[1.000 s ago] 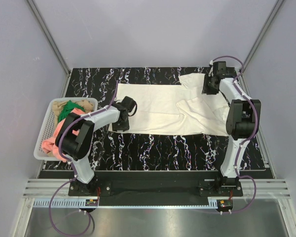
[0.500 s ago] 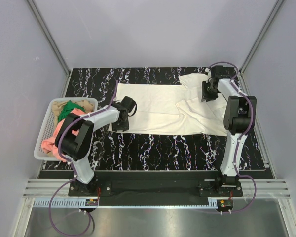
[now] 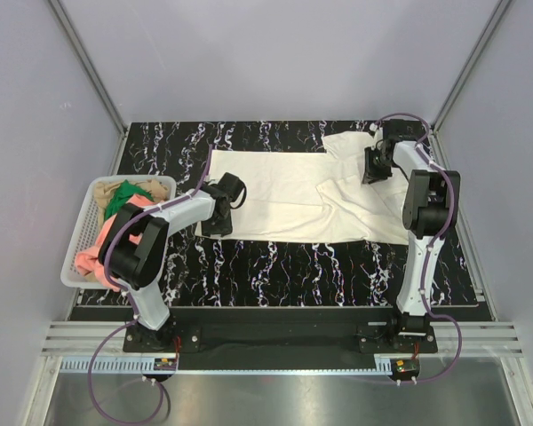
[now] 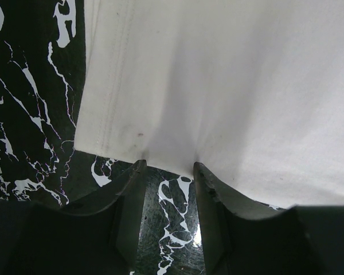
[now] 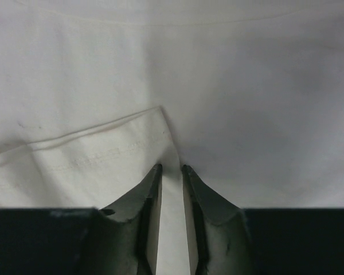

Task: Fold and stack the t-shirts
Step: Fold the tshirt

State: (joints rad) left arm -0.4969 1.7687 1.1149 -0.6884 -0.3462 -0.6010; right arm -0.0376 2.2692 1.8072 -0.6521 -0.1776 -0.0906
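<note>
Cream t-shirt [image 3: 284,195] lies spread on black, white-veined tabletop [image 3: 275,266]; hems stitched.

The cream-white t-shirt [image 3: 284,200] is soft matt cloth, faintly creased, its hems stitched. Under it, the counter [image 3: 275,266] is glossy black, veined white like marble. Left of the shirt, the basket [image 3: 78,240] is white plastic mesh.
</note>
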